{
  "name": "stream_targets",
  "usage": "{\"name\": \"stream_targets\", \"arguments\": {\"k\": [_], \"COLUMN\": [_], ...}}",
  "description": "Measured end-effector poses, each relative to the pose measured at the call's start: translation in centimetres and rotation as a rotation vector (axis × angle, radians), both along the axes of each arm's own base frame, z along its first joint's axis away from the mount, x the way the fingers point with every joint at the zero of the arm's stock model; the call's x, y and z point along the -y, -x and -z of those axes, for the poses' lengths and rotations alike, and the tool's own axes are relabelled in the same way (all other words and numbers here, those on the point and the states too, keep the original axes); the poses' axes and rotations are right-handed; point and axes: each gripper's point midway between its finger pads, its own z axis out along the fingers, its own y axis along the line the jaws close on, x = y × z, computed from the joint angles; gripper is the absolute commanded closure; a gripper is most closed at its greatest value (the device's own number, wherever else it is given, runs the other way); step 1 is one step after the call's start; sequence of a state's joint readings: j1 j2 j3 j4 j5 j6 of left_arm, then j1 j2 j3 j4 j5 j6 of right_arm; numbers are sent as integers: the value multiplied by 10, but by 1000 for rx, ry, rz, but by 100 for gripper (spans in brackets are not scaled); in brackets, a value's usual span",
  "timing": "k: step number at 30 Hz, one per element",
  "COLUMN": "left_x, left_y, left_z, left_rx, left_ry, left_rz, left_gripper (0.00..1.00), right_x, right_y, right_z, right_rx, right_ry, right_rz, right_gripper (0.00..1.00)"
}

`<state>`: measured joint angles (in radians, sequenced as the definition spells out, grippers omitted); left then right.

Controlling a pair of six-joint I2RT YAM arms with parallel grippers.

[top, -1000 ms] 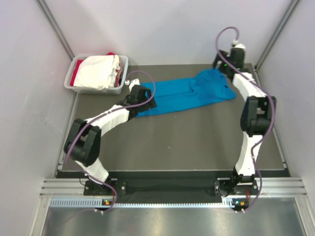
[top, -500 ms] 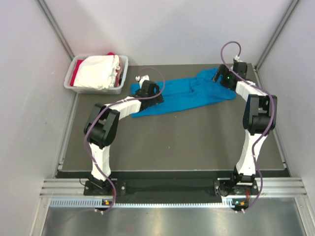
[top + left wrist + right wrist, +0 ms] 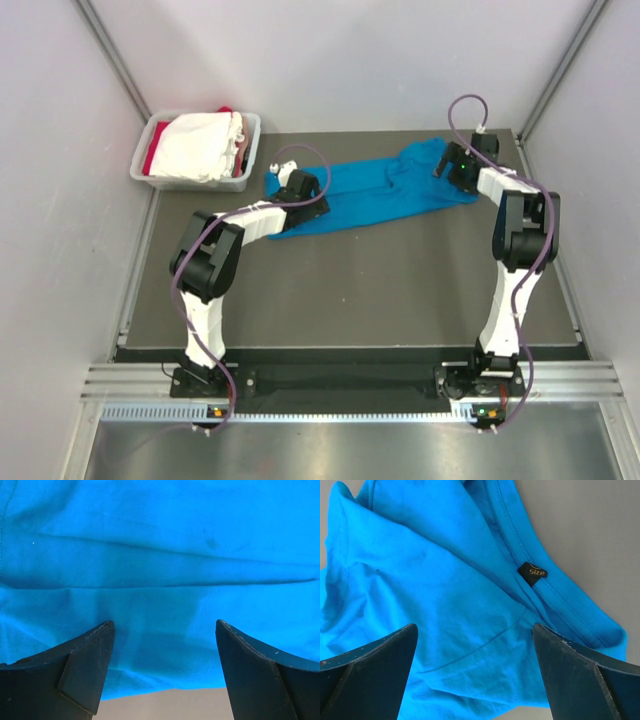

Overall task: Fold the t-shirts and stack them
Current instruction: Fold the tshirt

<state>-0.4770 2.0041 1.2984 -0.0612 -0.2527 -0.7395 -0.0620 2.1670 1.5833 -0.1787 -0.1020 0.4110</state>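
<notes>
Overhead first: one blue t-shirt (image 3: 380, 195), lying rumpled and drawn out lengthwise along the far part of the table (image 3: 380, 290), collar end to the right. Attended at each end by an arm: left gripper (image 3: 297, 183) over the left end, right gripper (image 3: 457, 163) over the collar end; jaw state not legible from this height. Kept apart at far left: grey tub (image 3: 148, 178) holding a white t-shirt (image 3: 200, 145), with a red t-shirt (image 3: 150, 160) showing beside it. From the left wrist: left gripper (image 3: 163, 630) spread wide, nothing between the fingers, poised above a long creased band of blue cloth close to the garment's near edge, with a strip of bare table showing past that edge. From the right wrist: right gripper (image 3: 475, 630) likewise spread wide and empty, above bunched folds just beside the collar (image 3: 512, 535) and its small dark size label (image 3: 532, 572). Handling, as judged: light, limp, with no stiffness to keep a shape; prone to dragging and wrinkling on the table surface; not fragile. Best taken at edges and seams, or at the collar band, where doubled and stitched cloth gives the fingers something firm to pinch. Risks catching several layers at once where folds are bunched. Probably needs both ends pinched and drawn taut and flat before any fold.
</notes>
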Motion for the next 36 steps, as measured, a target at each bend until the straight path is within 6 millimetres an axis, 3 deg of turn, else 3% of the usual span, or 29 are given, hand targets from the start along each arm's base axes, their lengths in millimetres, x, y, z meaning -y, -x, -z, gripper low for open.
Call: {"name": "stream_targets", "arguments": {"k": [8, 17, 25, 28, 32, 34, 36], "left_x": [-5, -21, -21, -18, -11, -6, -3], "left_y": [2, 13, 17, 16, 6, -2, -11], "left_z": [1, 2, 1, -7, -45, -71, -92], "left_rx": [-1, -16, -29, -34, 39, 105, 161], "left_ry": [5, -16, -78, -113, -146, -170, -202], "left_rz": [-35, -66, 27, 100, 209, 280, 332], "left_gripper": [13, 13, 13, 12, 11, 10, 9], "right_x": [15, 47, 47, 44, 28, 9, -13], "right_y": [8, 54, 64, 73, 72, 69, 68], "right_z": [2, 9, 3, -17, -79, -113, -131], "right_rx": [-18, -82, -102, -103, 12, 95, 148], "right_ry": [53, 96, 98, 113, 133, 136, 129], "right_rz": [58, 149, 133, 116, 86, 55, 23], "right_gripper": [0, 0, 0, 0, 0, 0, 0]}}
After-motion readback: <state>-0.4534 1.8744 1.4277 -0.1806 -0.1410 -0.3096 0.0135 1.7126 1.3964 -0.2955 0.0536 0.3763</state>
